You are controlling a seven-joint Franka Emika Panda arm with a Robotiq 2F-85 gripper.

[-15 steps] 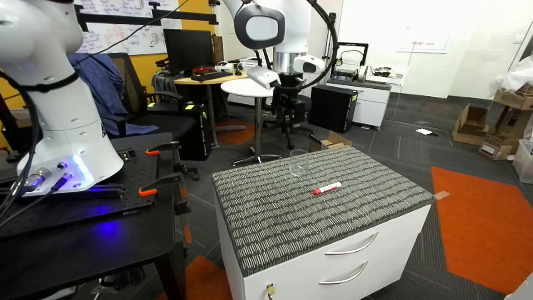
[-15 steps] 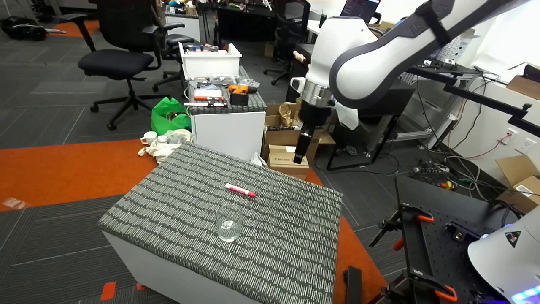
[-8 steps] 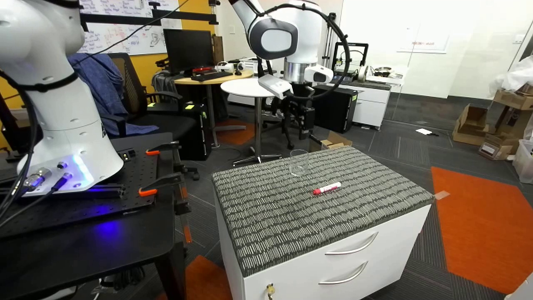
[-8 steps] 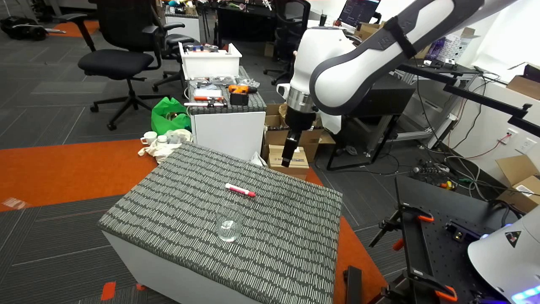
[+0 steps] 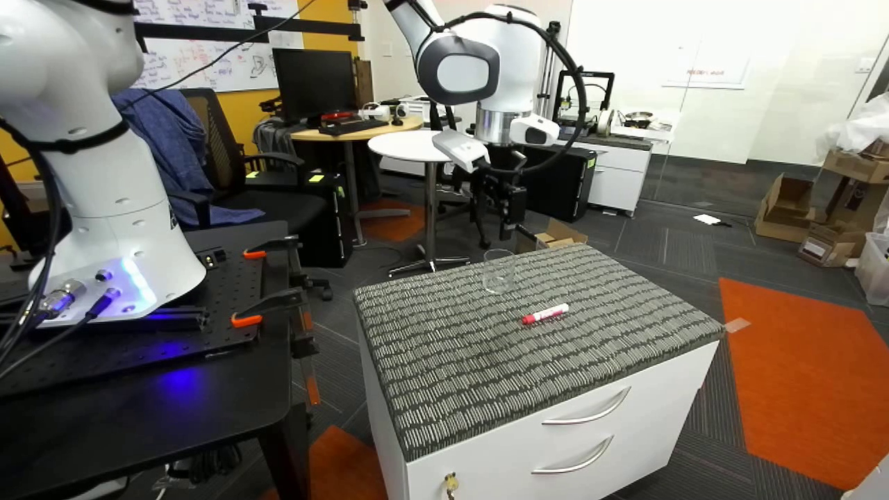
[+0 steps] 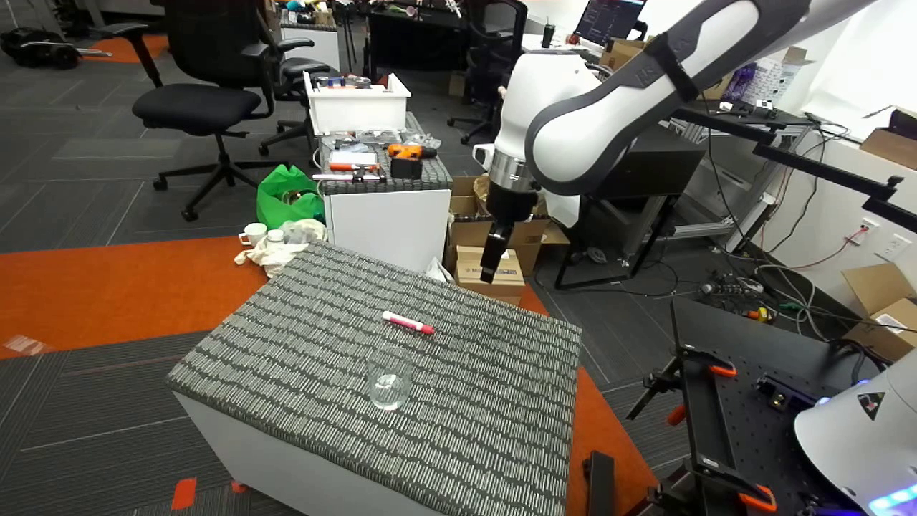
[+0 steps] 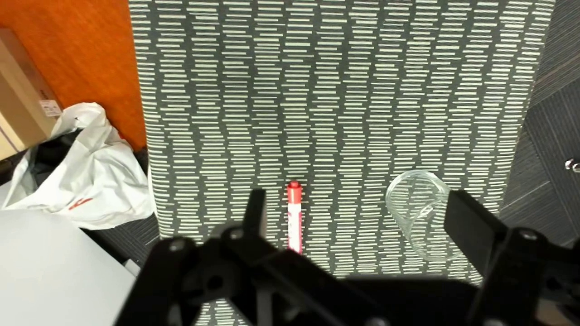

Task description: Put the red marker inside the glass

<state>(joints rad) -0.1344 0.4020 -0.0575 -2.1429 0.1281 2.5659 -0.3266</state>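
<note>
The red marker, with a white body and red cap, lies flat on the patterned cabinet top in both exterior views (image 5: 545, 314) (image 6: 408, 322). It also shows in the wrist view (image 7: 294, 222), where its lower end is hidden behind the gripper. The clear glass stands upright and empty near the marker in both exterior views (image 5: 499, 272) (image 6: 390, 383). In the wrist view the glass (image 7: 419, 213) is partly covered by the right finger. My gripper (image 7: 357, 201) is open and empty, held well above the cabinet top, touching neither. It shows in both exterior views (image 5: 505, 235) (image 6: 488, 276).
The cabinet top (image 5: 451, 361) has a striped grey cover and drops off at its edges. A black table (image 5: 173, 410) with the robot base and clamps stands beside it. A white bag (image 7: 99, 176) and cardboard box (image 6: 491, 272) are on the floor near the cabinet.
My gripper has moved lower and over toward the cabinet, mostly between one second and half a second ago, with only a slight shift since. The marker and glass have not moved.
</note>
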